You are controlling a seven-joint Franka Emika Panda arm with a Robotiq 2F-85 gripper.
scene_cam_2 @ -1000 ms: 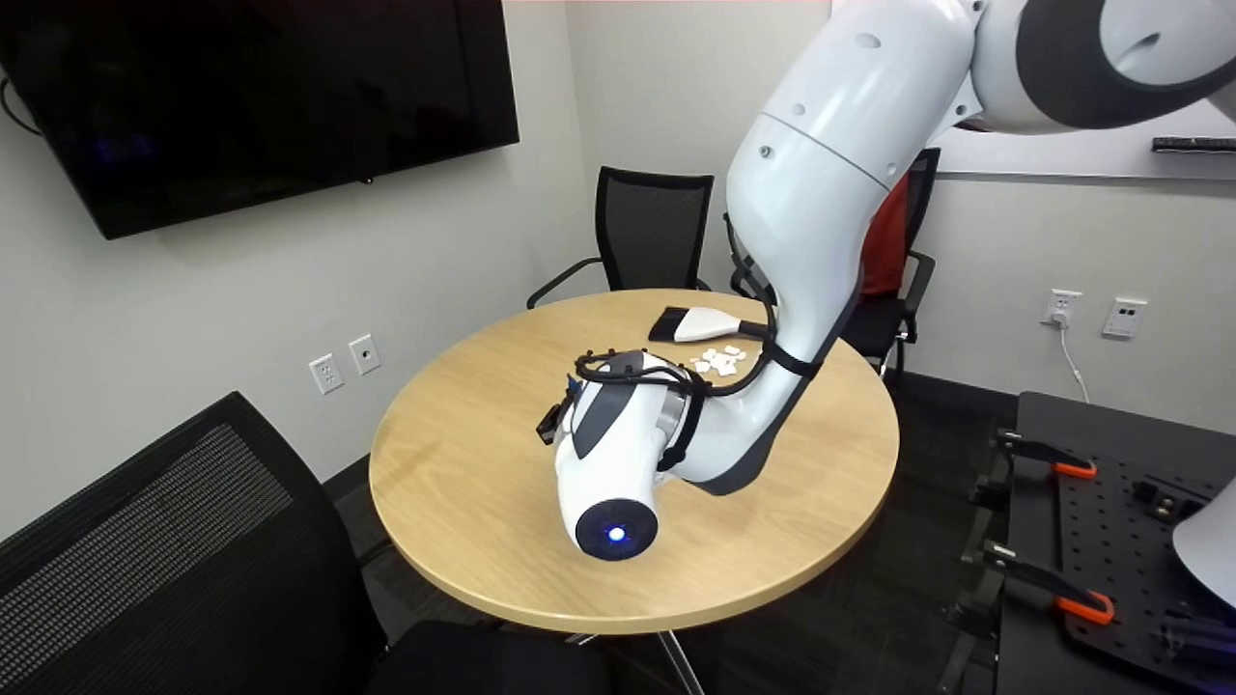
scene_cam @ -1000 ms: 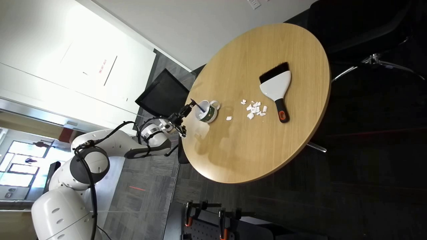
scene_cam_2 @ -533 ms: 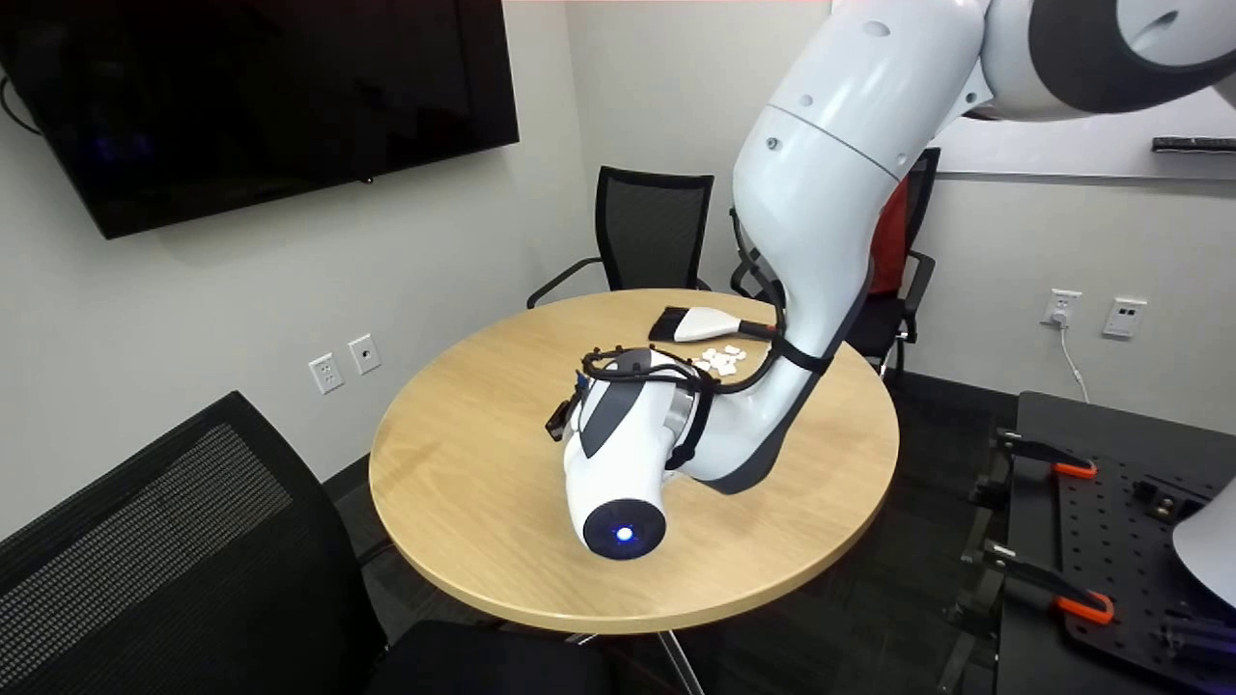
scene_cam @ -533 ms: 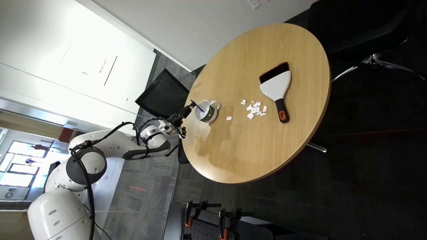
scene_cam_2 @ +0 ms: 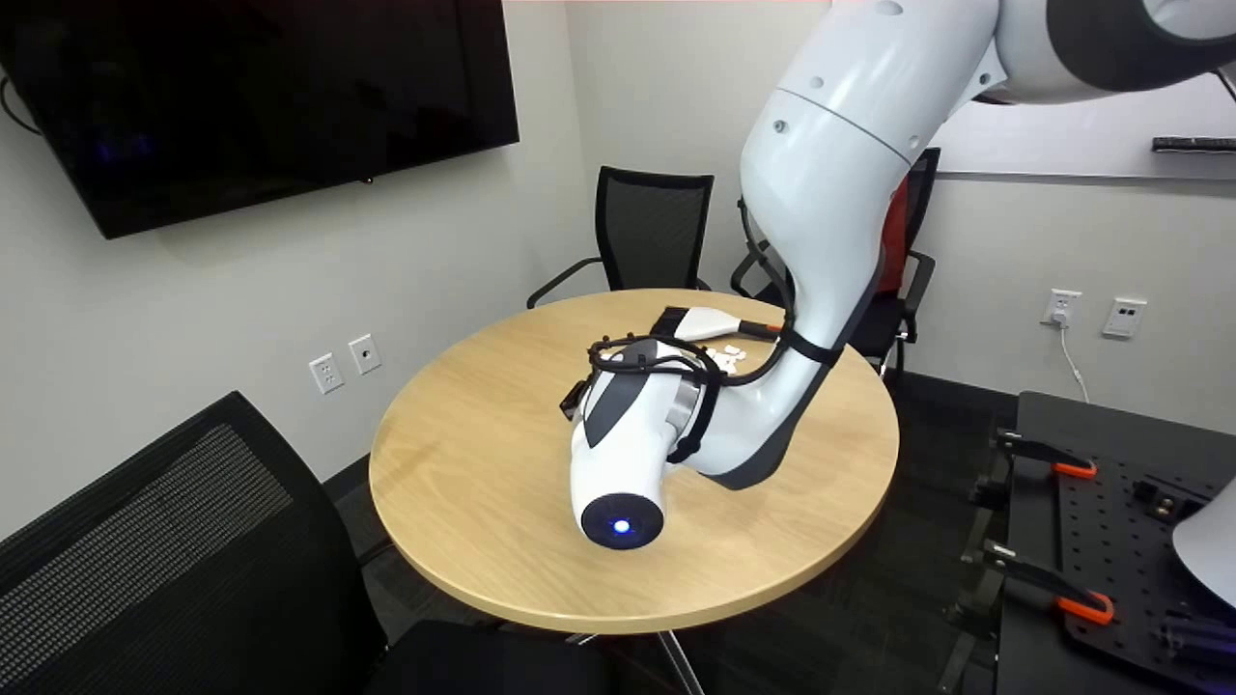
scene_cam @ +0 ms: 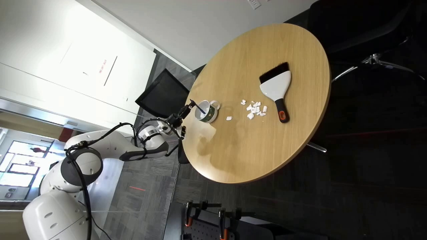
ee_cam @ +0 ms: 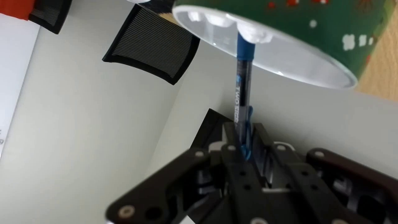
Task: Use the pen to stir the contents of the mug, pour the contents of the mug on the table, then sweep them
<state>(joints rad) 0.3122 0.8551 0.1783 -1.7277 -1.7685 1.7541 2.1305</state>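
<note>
Your black gripper (ee_cam: 244,130) pinches the slim blue plastic pen (ee_cam: 243,88). The round green-and-white ceramic-looking mug (scene_cam: 209,114) is probably slick, breakable; take its white handle (scene_cam: 218,104).

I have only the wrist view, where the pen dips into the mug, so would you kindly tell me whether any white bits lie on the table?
Observer: Yes, in both exterior views a cluster of white bits lies on the table.
Operator: Thank you; does any piece lie nearer the mug than that?
Observer: In an exterior view, one stray piece sits apart, between the cluster and the mug.
Operator: And how does the brush lie relative to the cluster?
Observer: It lies beyond the cluster as seen from the mug, so the cluster is between mug and brush.
</note>
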